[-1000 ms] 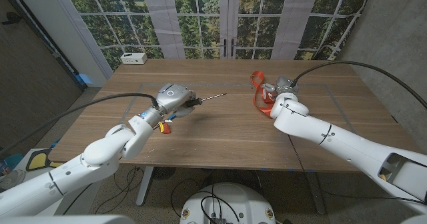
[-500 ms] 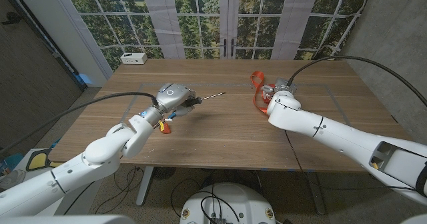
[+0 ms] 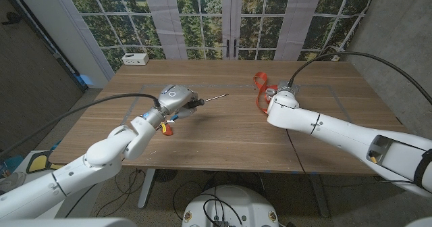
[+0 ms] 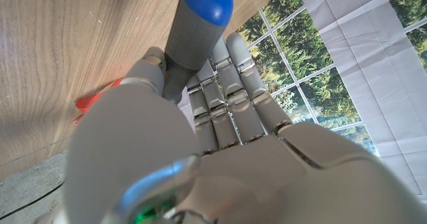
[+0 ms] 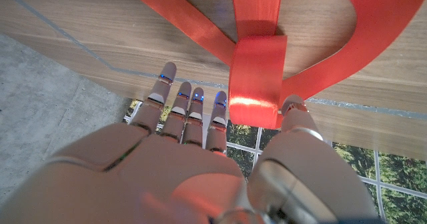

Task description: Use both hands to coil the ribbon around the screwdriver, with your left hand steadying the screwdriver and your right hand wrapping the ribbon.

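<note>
Screwdriver (image 3: 202,101) lies nearly level over the left half of the tabletop (image 3: 223,132), its long axis running from the left hand (image 3: 177,100) toward the table's middle, the thin metal shaft pointing toward the robot's right and slightly away from it. The left hand wraps its fingers (image 4: 230,84) round the grey handle, whose blue butt end (image 4: 208,3) pokes out past them in the left wrist view; much of the handle sticks out of the grip. A small red and yellow thing (image 3: 169,125) lies on the wood just beside that wrist, too hidden to make out. Well apart, on the right half, the red ribbon (image 3: 259,92) lies in loose loops, partly covered by the right hand (image 3: 280,97). In the right wrist view a folded band of ribbon (image 5: 257,77) sits in the open gap between the thumb and the fingers (image 5: 187,111), with strands fanning out over the wood. A white box (image 3: 136,59) sits at the far left corner.
</note>
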